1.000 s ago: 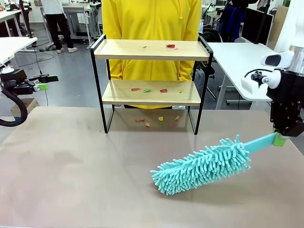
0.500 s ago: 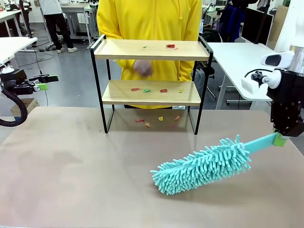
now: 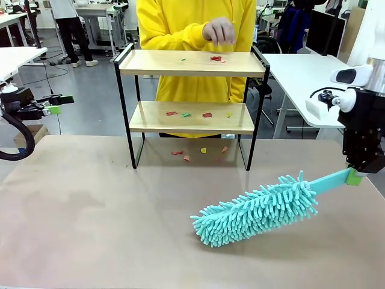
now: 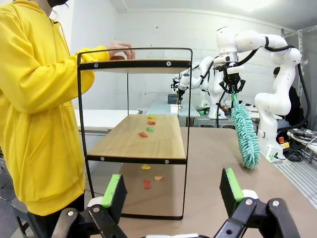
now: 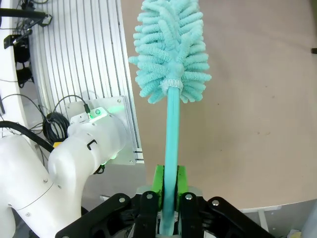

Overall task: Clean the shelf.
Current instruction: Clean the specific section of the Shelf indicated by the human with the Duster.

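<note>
The person's hand (image 3: 219,30) has just come up over the top of the shelf (image 3: 156,62) at twelve o'clock, so wait before sweeping: your right gripper (image 3: 355,176), at three o'clock, is clamped on the duster (image 3: 255,211), and your left gripper (image 4: 173,191) stands fingers apart, empty.

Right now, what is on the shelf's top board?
Red scraps and a green scrap lie on that board of the shelf; a person's hand is just above. Nothing is covered.
</note>
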### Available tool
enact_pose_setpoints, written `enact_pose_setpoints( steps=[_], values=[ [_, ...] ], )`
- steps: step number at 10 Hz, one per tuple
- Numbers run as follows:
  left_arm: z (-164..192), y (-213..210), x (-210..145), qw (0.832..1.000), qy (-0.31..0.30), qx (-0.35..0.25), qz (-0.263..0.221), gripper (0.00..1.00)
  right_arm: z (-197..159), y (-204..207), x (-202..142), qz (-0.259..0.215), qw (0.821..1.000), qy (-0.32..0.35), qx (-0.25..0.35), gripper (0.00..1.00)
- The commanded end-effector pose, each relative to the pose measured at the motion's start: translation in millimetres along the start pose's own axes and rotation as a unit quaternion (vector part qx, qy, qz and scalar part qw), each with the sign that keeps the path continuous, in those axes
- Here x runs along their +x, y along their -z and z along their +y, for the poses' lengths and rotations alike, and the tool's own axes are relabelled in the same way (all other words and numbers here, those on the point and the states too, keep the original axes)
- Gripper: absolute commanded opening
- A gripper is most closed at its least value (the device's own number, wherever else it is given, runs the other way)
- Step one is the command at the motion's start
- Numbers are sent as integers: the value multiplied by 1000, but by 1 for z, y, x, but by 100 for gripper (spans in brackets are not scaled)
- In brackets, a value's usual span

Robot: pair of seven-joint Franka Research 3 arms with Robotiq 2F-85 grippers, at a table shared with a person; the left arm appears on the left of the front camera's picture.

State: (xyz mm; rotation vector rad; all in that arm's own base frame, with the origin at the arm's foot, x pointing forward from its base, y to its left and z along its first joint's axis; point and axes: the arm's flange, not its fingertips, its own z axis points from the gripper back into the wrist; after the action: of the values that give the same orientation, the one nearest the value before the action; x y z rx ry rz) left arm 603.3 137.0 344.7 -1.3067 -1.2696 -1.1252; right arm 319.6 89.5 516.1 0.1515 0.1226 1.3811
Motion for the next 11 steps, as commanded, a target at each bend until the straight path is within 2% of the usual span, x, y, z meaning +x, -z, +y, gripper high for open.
enact_pose_setpoints(
  steps=[1, 11],
  values=[
    [-1, 1, 3, 1000, 7, 0, 0, 100, 1, -6, -2, 1, 1000, -1, -1, 13],
    [-1, 1, 3, 1000, 7, 0, 0, 100, 1, -6, -2, 1, 1000, -1, -1, 13]
  ],
)
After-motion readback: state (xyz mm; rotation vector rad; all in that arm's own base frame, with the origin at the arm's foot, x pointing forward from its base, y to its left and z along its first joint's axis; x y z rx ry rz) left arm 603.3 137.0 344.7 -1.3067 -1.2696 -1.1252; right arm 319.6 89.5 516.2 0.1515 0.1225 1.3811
